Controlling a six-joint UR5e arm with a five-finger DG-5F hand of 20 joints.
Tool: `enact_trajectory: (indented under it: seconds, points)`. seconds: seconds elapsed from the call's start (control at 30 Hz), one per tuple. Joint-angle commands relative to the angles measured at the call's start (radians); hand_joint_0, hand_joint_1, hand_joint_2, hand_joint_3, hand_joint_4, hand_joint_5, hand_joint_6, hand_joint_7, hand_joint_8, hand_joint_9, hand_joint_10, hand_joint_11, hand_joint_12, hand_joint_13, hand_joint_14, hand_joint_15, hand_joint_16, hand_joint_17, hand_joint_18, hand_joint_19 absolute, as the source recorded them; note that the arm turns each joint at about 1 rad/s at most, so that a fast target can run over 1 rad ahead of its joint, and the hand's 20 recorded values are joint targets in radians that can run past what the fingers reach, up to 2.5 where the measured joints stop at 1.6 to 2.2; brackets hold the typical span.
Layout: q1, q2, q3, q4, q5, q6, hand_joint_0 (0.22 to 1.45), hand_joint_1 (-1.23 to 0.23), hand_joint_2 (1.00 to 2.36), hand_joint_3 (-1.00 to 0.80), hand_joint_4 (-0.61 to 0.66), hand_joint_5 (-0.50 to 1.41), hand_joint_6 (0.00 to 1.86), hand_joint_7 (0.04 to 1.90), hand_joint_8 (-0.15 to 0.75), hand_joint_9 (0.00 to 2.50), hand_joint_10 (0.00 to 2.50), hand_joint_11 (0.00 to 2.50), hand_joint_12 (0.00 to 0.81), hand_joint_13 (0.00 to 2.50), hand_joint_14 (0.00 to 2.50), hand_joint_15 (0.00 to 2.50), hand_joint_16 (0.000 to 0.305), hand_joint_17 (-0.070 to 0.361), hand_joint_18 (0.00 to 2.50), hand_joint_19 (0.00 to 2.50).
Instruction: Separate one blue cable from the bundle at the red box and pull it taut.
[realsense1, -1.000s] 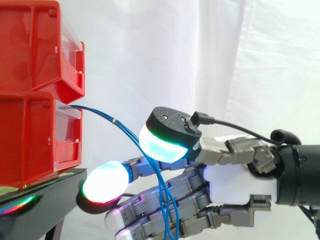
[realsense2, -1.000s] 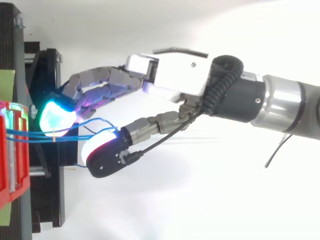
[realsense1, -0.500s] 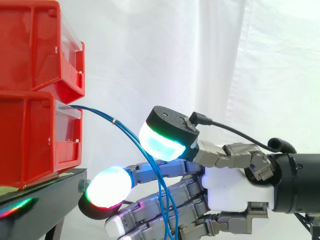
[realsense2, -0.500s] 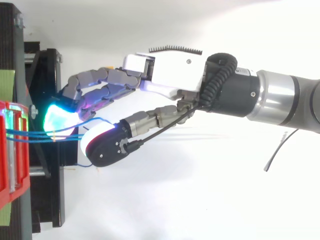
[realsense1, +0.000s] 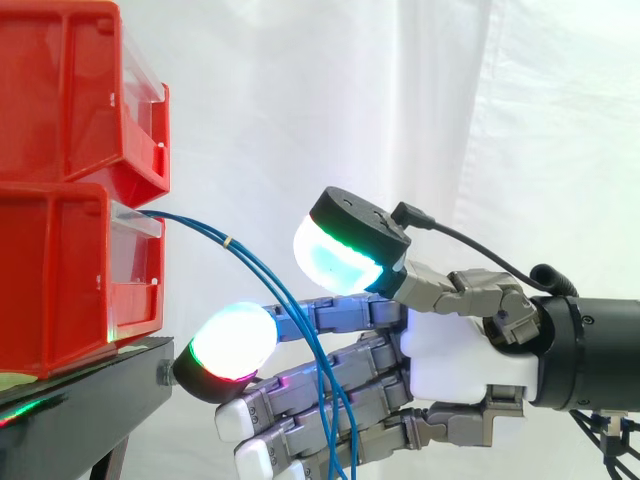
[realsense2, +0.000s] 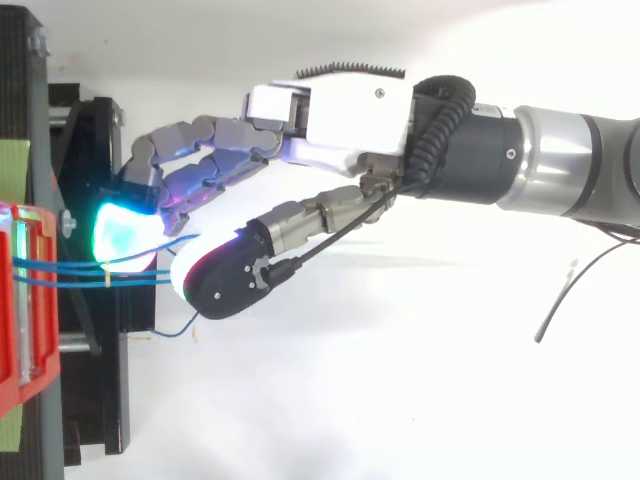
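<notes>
Several thin blue cables (realsense1: 205, 231) leave the front of the lower red bin (realsense1: 60, 280) bound by a small tan band, then arc right and down. They pass through the gap between the thumb and the fingers of my hand (realsense1: 455, 350) and hang below. The thumb's cyan pad (realsense1: 338, 258) sits above the cables; a white-glowing fingertip (realsense1: 232, 342) sits below them, clearly apart from the thumb. From above, the cables (realsense2: 70, 283) run level from the bin (realsense2: 20, 340) over the cyan fingertip (realsense2: 125, 228). The fingers are bent toward the thumb and nothing is pinched.
A second red bin (realsense1: 70, 90) is stacked on the lower one, both on a black stand (realsense1: 90, 390) at the left. One loose blue cable end (realsense2: 175, 330) droops beside the stand (realsense2: 95, 400). A white curtain hangs behind.
The hand has risen slightly and drifted a little toward the bins. The thumb pad has lifted and moved a little closer to the fingers. The cables lie much as before.
</notes>
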Motion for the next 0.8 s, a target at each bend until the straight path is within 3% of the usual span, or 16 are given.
enact_trajectory:
  seconds: [0.0, 0.47, 0.77]
  points:
    - [-0.007, 0.001, 0.0, 0.003, -0.024, 0.001, 0.54, -0.62, 1.0, -0.46, 0.2, -0.17, 0.5, 1.09, 0.294, 0.62, 0.01, 0.46, 0.336, 0.65, 0.01, 0.43, 0.037, 0.083, 0.48, 0.54]
    - [-0.005, 0.001, 0.0, 0.003, -0.061, 0.01, 0.57, -0.62, 1.01, -0.38, 0.18, -0.16, 0.5, 1.13, 0.291, 0.65, 0.01, 0.49, 0.332, 0.68, 0.01, 0.44, 0.036, 0.081, 0.51, 0.57]
    - [-0.007, 0.001, 0.012, 0.003, -0.062, 0.012, 0.58, -0.63, 1.01, -0.37, 0.17, -0.16, 0.5, 1.15, 0.292, 0.65, 0.01, 0.49, 0.331, 0.69, 0.01, 0.45, 0.036, 0.08, 0.52, 0.57]
